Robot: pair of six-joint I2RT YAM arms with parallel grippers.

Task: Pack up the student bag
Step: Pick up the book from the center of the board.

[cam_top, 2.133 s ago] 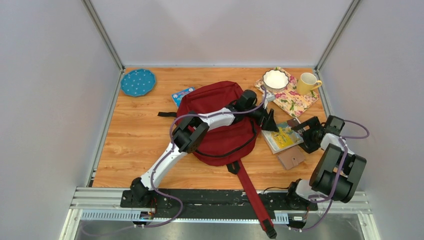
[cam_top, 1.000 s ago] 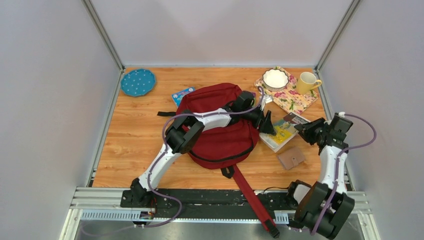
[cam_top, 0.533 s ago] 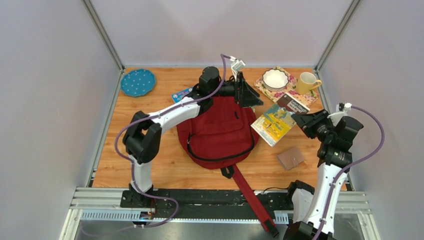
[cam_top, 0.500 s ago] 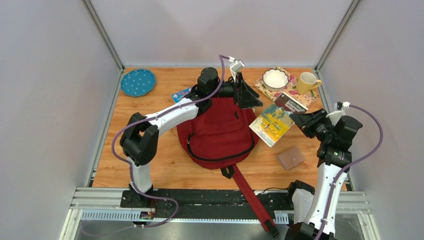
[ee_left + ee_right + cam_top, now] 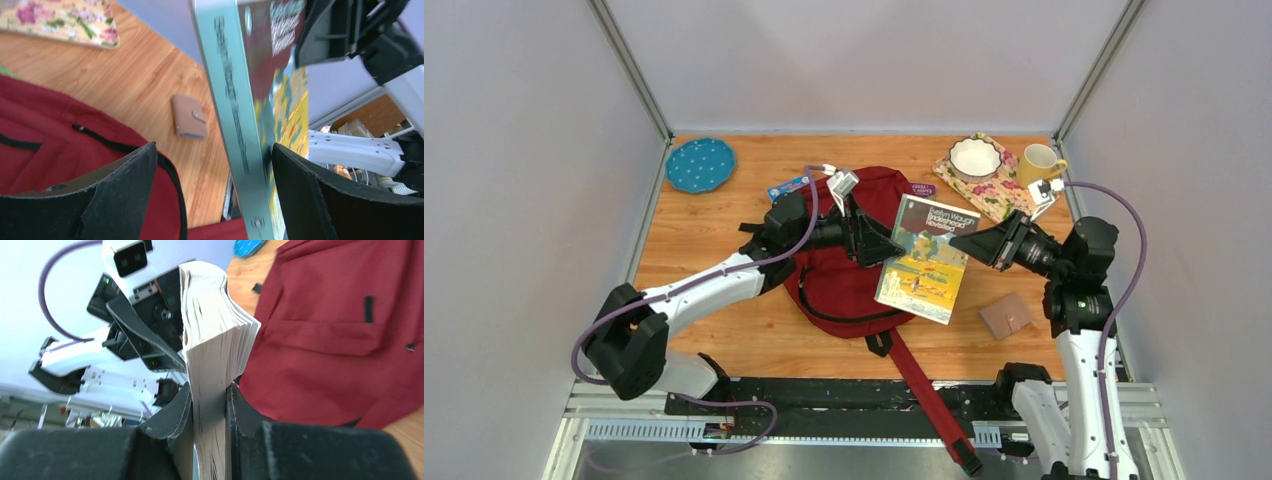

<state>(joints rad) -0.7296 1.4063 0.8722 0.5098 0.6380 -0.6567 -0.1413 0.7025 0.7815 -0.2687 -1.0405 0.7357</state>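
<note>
The student bag (image 5: 844,285) is a dark red backpack lying flat mid-table, also seen in the right wrist view (image 5: 340,340) and the left wrist view (image 5: 60,130). A paperback book (image 5: 922,260) with a teal and yellow cover hangs tilted above the bag's right side. My right gripper (image 5: 969,245) is shut on the book's page edge (image 5: 215,355), both fingers (image 5: 240,405) pressed against it. My left gripper (image 5: 879,245) is open, and the book's teal spine (image 5: 235,115) stands between its fingers (image 5: 115,195), close to the right-hand one.
A brown wallet (image 5: 1007,315) lies right of the bag. At the back right a floral cloth (image 5: 1009,200) carries a white bowl (image 5: 975,157), with a yellow mug (image 5: 1039,165) beside it. A blue plate (image 5: 700,165) sits back left. The bag's strap (image 5: 929,400) hangs over the front rail.
My right gripper lifted the book off the table and carried it left over the bag. My left arm swung from the bag's back edge forward, its open jaws now astride the book's spine.
</note>
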